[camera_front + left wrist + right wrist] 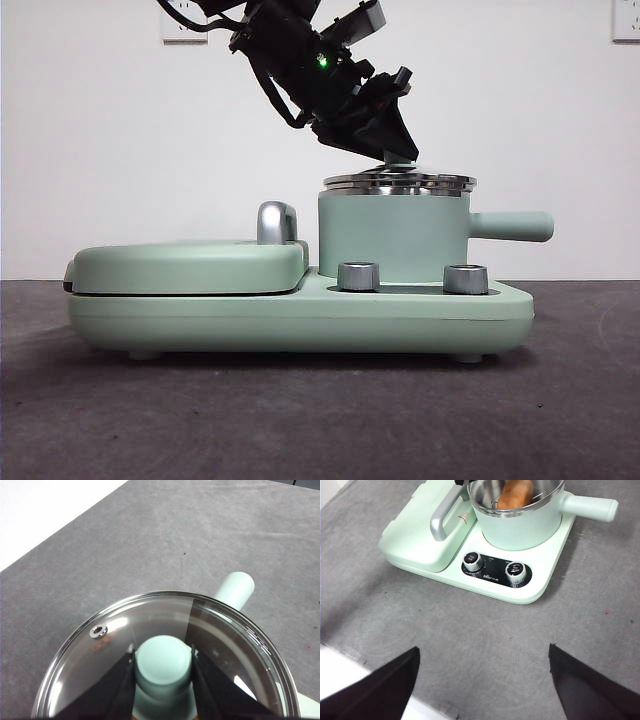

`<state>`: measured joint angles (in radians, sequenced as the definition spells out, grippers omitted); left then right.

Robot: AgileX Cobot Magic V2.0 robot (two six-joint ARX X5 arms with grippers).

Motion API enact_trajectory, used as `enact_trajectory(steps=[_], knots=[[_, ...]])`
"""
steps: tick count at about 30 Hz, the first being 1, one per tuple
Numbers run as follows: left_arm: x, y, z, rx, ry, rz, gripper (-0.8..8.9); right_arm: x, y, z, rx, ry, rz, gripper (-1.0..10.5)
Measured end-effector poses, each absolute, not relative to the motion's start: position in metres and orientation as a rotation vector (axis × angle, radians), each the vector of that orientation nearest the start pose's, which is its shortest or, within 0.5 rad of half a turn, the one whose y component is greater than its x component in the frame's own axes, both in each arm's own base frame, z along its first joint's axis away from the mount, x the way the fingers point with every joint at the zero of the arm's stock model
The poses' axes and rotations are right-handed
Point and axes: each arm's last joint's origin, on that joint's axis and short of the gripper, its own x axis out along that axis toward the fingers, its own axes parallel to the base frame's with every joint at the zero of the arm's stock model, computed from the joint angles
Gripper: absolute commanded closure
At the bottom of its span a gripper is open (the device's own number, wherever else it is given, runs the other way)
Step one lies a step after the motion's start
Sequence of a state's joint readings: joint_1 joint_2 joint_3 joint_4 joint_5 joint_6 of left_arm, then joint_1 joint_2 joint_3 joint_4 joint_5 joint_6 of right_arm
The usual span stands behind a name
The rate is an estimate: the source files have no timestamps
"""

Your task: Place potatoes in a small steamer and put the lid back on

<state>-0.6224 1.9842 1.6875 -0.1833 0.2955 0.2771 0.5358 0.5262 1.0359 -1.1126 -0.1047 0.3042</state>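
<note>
The small steamer stands on the right of the mint-green cooker base, its stubby handle pointing right. The glass lid rests a little askew on its steel rim. My left gripper comes down from the upper left and is shut on the lid's green knob. In the left wrist view the jaws of the left gripper press both sides of the knob above the lid. The right wrist view shows the potato lying inside the steamer. My right gripper hangs open in front of the cooker.
The flat griddle plate with its chrome handle lies shut to the left of the pot. Two steel dials stick out of the base front. Grey table surface lies all around.
</note>
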Motion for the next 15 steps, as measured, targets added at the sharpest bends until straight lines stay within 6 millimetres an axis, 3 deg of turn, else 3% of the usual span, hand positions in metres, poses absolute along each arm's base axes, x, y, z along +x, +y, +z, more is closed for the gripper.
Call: enact_trajectory(steps=[15], knots=[[0.38, -0.2679, 0.2822, 0.315, 0.379, -0.945, 8.08, 0.0465, 0.0311, 0.3533, 0.154, 0.686, 0.523, 5.4]])
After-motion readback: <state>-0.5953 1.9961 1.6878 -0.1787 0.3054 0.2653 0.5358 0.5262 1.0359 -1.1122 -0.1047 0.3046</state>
